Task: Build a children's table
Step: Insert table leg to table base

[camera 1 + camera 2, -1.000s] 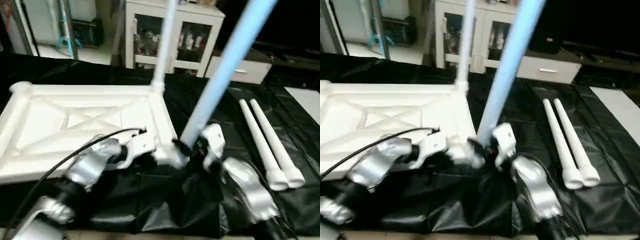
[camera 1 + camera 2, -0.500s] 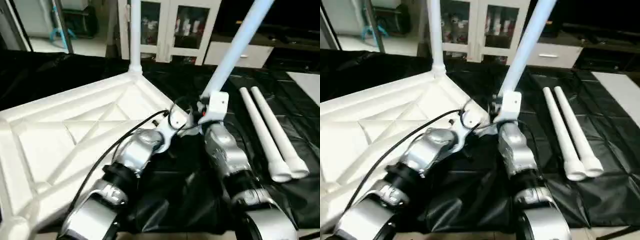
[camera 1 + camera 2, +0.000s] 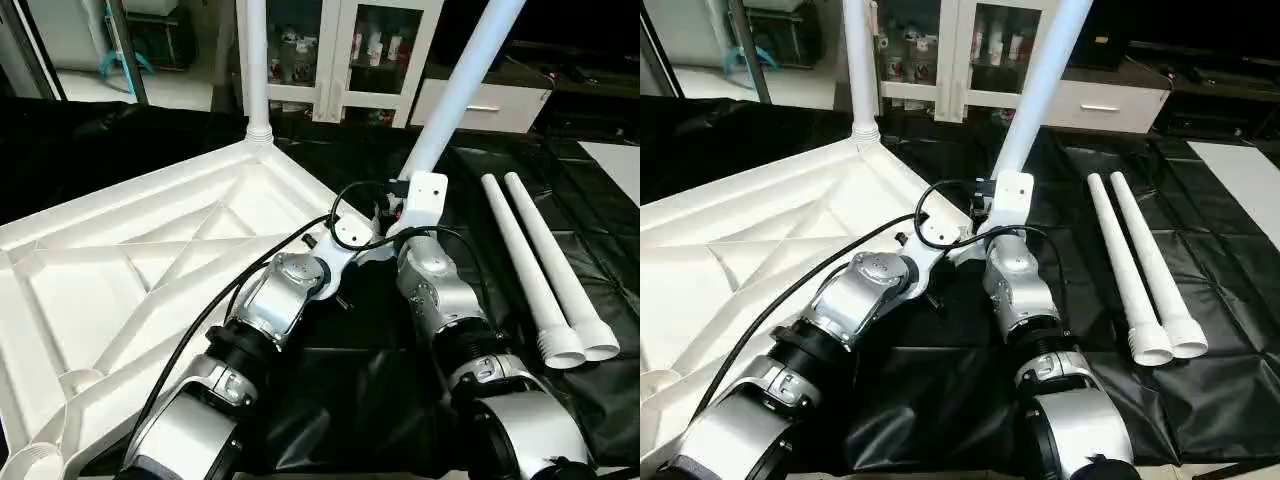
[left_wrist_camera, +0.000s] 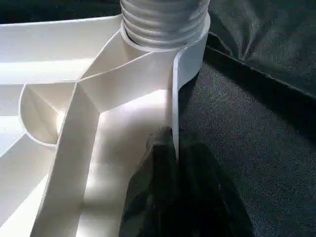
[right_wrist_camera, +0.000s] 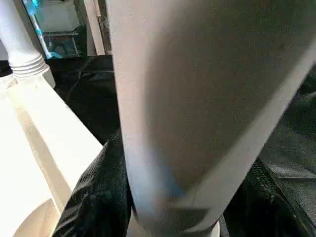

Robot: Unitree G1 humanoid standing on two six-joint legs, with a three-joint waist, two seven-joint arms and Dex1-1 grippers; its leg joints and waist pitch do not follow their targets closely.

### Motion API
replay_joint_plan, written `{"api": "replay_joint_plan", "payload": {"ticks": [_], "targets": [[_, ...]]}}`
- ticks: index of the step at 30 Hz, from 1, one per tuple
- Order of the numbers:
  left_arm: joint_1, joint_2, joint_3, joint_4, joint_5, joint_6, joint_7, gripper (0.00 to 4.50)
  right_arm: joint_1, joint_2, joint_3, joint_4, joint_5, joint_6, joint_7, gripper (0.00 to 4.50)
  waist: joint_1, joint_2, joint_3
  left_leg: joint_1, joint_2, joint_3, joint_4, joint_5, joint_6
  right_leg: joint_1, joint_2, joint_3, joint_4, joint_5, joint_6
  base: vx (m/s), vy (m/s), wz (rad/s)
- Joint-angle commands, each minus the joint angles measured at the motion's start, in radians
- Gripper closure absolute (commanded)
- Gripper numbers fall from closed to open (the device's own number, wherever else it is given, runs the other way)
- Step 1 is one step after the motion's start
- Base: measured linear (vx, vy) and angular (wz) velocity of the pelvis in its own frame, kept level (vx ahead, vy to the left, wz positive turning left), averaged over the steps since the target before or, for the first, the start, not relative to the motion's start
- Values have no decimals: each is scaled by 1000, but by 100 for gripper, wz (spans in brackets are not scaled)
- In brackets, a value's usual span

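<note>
The children's table top (image 3: pixel 150 260) lies upside down on a black sheet, ribbed underside up. One white leg (image 3: pixel 256 60) stands upright in its far corner socket. A second leg (image 3: pixel 455 90) leans to the right, its threaded end (image 4: pixel 163 19) sitting in the corner socket nearest my grippers. My right gripper (image 5: pixel 173 197) is shut on this leg low down, a black finger (image 5: pixel 98 197) on each side. My left gripper (image 4: pixel 175 153) is shut on the top's thin rim wall (image 4: pixel 174 98) just beside that socket. Two more legs (image 3: pixel 540 270) lie side by side on the sheet at the right.
A white cabinet with glass doors (image 3: pixel 340 50) and a low drawer unit (image 3: pixel 480 100) stand behind the sheet. A blue stool (image 3: pixel 125 60) is at the back left. A pale board (image 3: pixel 620 160) lies at the right edge. An open corner socket (image 3: pixel 30 465) sits near my left side.
The top has been turned counterclockwise. Both forearms stretch farther forward. The grips on the rim and the leaning leg are the same.
</note>
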State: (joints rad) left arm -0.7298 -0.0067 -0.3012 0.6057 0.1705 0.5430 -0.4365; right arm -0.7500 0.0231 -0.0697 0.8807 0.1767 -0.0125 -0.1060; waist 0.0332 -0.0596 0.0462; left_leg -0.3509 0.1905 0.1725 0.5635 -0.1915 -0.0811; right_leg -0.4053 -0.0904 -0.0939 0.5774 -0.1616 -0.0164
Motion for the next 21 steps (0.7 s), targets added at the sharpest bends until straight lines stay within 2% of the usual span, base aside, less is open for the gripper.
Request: {"api": "replay_joint_plan", "payload": {"ticks": [1,4,5,7,8,12,13,14,15,16,17,19,21], "targets": [[-47,4,20,-63,-7,-29,1,450,60,-20,-35,136,-6,54,6,265,8,8,-59,-3,35,-5,-63,-214,32,51,-60,50,-60,-205,-168,0,0,0],[-40,14,11,-70,-21,-51,-37,450,52,-22,-17,125,-4,35,84,265,8,8,-60,-4,35,-5,-62,-203,42,53,-60,50,-59,-195,-176,0,0,0],[-24,37,-6,-90,-32,-70,-98,450,55,-32,5,104,-6,36,155,265,7,5,-61,-6,35,-5,-61,-197,44,54,-60,50,-57,-190,-178,0,0,0],[22,108,-49,-152,-54,-89,-246,450,77,-72,65,37,-19,60,312,265,10,5,-60,-9,38,-5,-60,-176,66,58,-64,50,-55,-173,-193,0,0,0],[26,115,-53,-158,-55,-93,-258,450,80,-76,70,31,-19,64,325,265,12,7,-60,-9,39,-7,-60,-169,69,60,-64,50,-54,-167,-195,0,0,0],[82,213,-80,-235,-86,-102,-404,450,132,-150,124,-72,-5,135,517,265,15,16,-59,4,46,-3,-60,-169,56,53,-61,53,-50,-158,-225,0,0,0],[101,253,-85,-265,-102,-107,-462,450,157,-185,143,-118,8,167,594,265,17,18,-59,5,48,-6,-62,-167,56,58,-58,53,-46,-130,-230,0,0,0],[101,253,-85,-265,-102,-107,-462,450,157,-185,143,-118,8,167,594,265,17,15,-56,2,47,-5,-63,-168,58,59,-57,53,-46,-122,-231,0,0,0],[122,300,-93,-295,-122,-147,-538,450,184,-225,162,-166,24,197,671,265,14,15,-56,-1,47,-5,-64,-173,57,58,-57,53,-45,-122,-231,0,0,0],[137,336,-100,-320,-140,-171,-598,450,203,-254,174,-198,33,213,733,265,16,16,-59,4,46,-5,-61,-166,59,60,-58,53,-42,-106,-236,0,0,0],[159,412,-105,-358,-172,-193,-706,450,256,-328,202,-277,63,243,882,265,18,17,-60,3,46,-5,-61,-165,63,61,-58,54,-40,-97,-237,0,0,0],[164,440,-103,-369,-183,-189,-743,450,283,-366,220,-315,75,251,958,265,22,18,-57,5,48,-3,-61,-171,71,59,-58,55,-40,-94,-240,0,0,0],[163,461,-96,-365,-177,-204,-758,450,307,-397,231,-343,72,249,1017,265,32,20,-55,16,48,1,-63,-206,51,49,-58,56,-48,-151,-241,0,0,0]]}}
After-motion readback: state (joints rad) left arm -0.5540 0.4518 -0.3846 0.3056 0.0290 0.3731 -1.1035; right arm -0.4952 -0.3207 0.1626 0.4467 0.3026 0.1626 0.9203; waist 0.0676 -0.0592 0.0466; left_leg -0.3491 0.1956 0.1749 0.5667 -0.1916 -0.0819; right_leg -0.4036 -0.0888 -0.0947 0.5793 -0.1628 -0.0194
